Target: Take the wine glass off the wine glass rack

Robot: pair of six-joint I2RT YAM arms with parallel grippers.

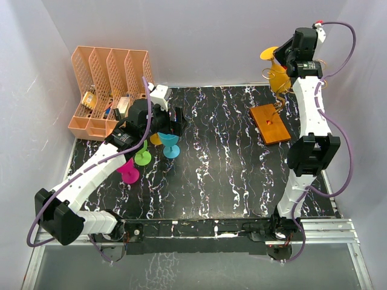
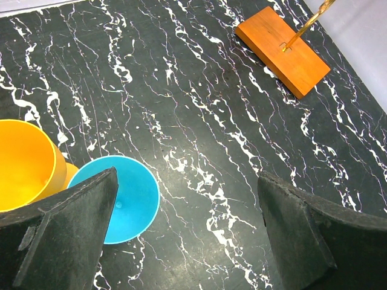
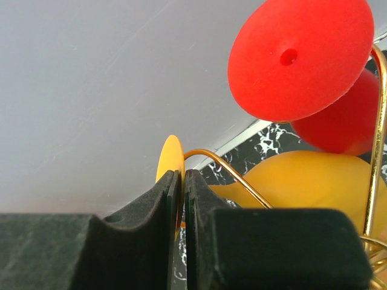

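Observation:
The wine glass rack, gold wire on an orange-brown base (image 1: 270,123), stands at the back right. An orange wine glass (image 1: 279,77) hangs upside down from it, and its bowl (image 3: 302,181) fills the right of the right wrist view. My right gripper (image 3: 182,181) is shut on that glass's thin foot disc (image 3: 170,158), next to a curved gold wire arm (image 3: 230,172). A red glass (image 3: 300,57) hangs just beyond. My left gripper (image 2: 187,223) is open above the table, with nothing between its fingers, beside a blue glass (image 2: 130,196).
A peach file organizer (image 1: 109,90) stands at the back left. Blue (image 1: 170,145), green (image 1: 143,158) and pink (image 1: 128,171) glasses stand under the left arm, with a yellow glass (image 2: 24,163) beside the blue one. White walls close in behind and to the right of the rack.

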